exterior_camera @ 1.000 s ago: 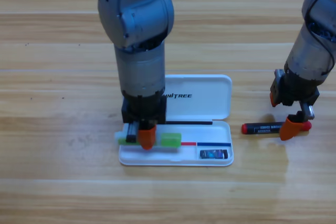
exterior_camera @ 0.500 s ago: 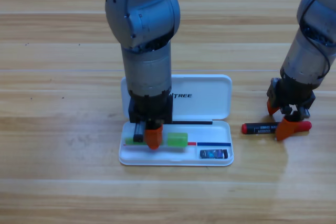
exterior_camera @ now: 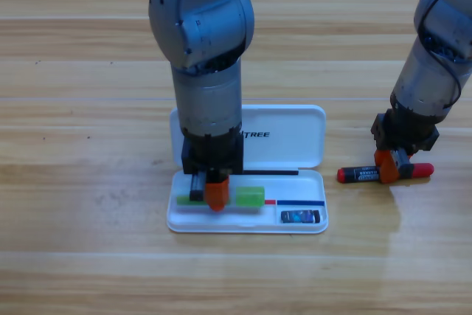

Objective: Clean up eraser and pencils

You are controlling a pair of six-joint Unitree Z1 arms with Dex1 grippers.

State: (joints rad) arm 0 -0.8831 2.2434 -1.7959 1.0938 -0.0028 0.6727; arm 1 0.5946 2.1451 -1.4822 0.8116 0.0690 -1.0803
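Note:
The pale marker with the green cap (exterior_camera: pixel 249 196) is held lengthwise just over the tray of the open white case (exterior_camera: pixel 247 227). My left gripper (exterior_camera: pixel 209 191) points down on the marker's left half and is shut on it. The eraser (exterior_camera: pixel 300 217), small and dark, sits in the tray's lower right corner. Right of the case, the black marker with red ends (exterior_camera: pixel 358 175) lies on the table. My right gripper (exterior_camera: pixel 388 167) has come down over its middle, with the orange jaws shut on it.
The case's lid (exterior_camera: pixel 284 134) lies flat behind the tray, and the left arm stands over its left part. Bare wooden table (exterior_camera: pixel 88 204) surrounds the case on the left and in front.
The left gripper carried the pale marker rightwards, fully over the tray. The right gripper dropped onto the black-and-red marker and its jaws came together; the marker shifted slightly up the picture.

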